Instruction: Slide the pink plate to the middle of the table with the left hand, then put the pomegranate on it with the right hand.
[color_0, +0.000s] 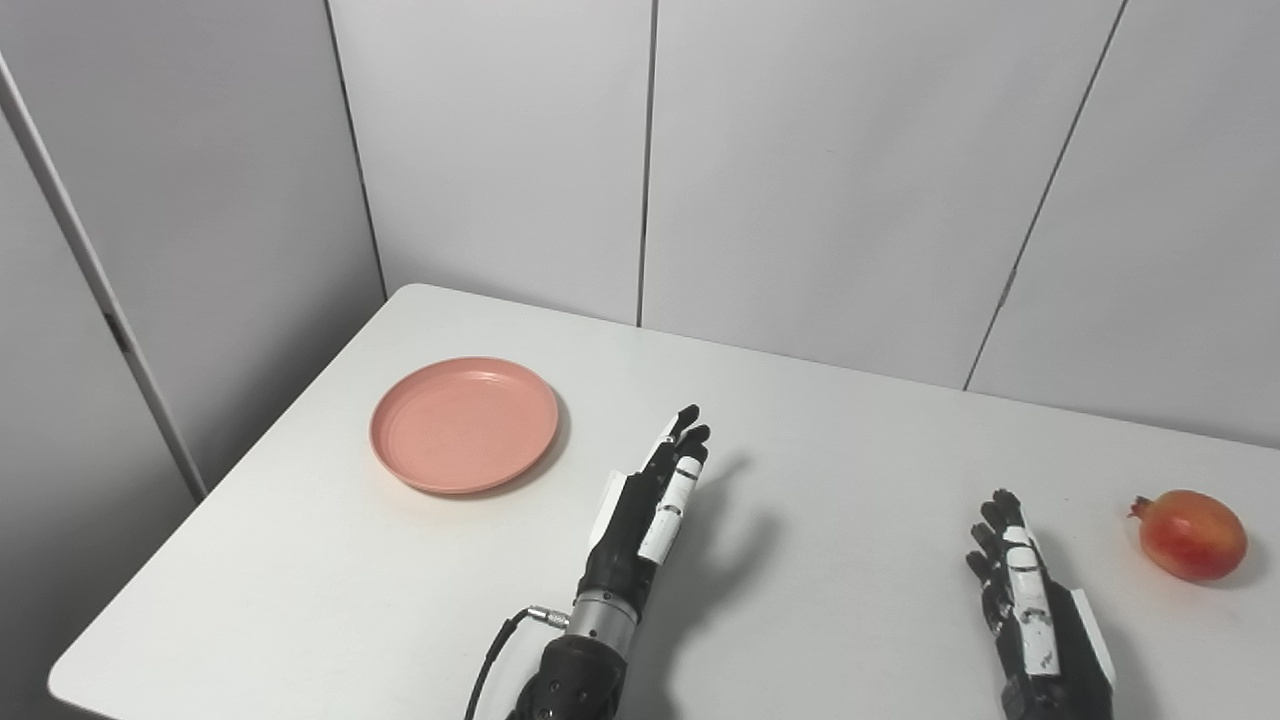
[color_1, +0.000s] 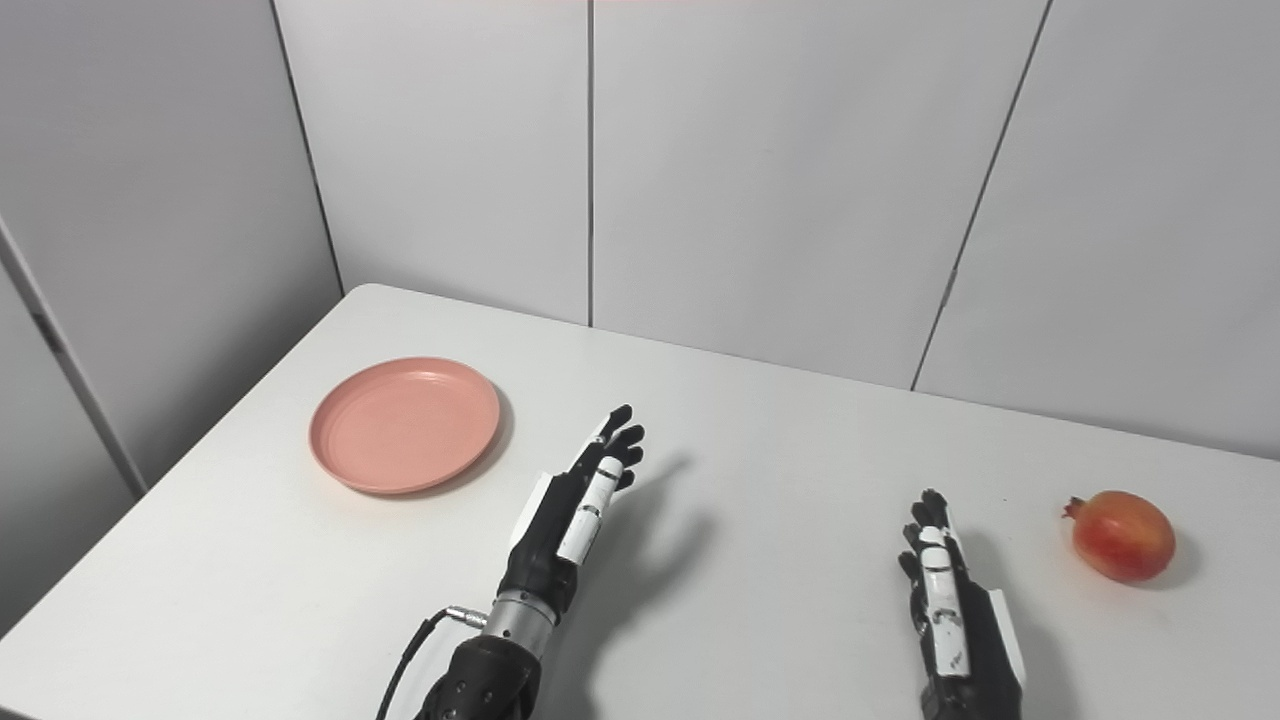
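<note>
A pink plate (color_0: 464, 424) lies flat and empty on the left part of the white table (color_0: 800, 480). My left hand (color_0: 648, 510) hovers over the table's middle, to the right of the plate and apart from it, fingers stretched out, open and holding nothing. A red-orange pomegranate (color_0: 1190, 534) rests near the table's right side. My right hand (color_0: 1025, 600) is low at the front right, left of the fruit with a gap between them, also open with fingers extended.
Grey wall panels (color_0: 640, 150) close in the table at the back and left. The table's left edge (color_0: 230, 480) runs close to the plate. A black cable (color_0: 495, 650) hangs from my left wrist.
</note>
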